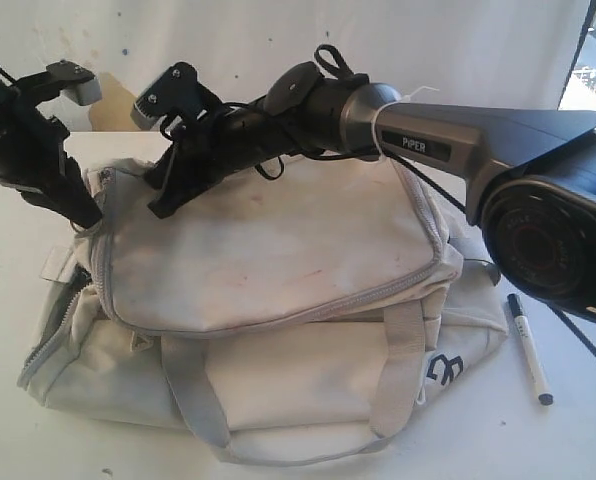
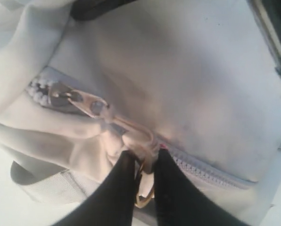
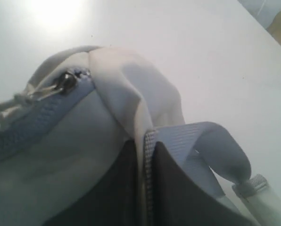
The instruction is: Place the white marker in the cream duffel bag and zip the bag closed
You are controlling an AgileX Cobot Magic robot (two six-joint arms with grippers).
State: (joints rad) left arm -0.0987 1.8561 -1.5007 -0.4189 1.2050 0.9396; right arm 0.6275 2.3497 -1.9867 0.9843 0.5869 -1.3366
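My right arm (image 1: 548,230) looms nearest. The right gripper (image 3: 144,153) is pressed together on a fold of the cream duffel bag (image 1: 278,270), and the left gripper (image 2: 143,162) pinches the zip pull (image 2: 126,129). The risk is that the thin pull slips out, or that I zip up too early — the white marker (image 1: 529,348) lies outside on the worktop (image 1: 578,430), beside the bag. One bag, one marker, two grippers.

Right arm (image 1: 448,140) stretched across — left pincer (image 2: 143,165) and right pincer (image 3: 144,143) both clamped nearly shut.
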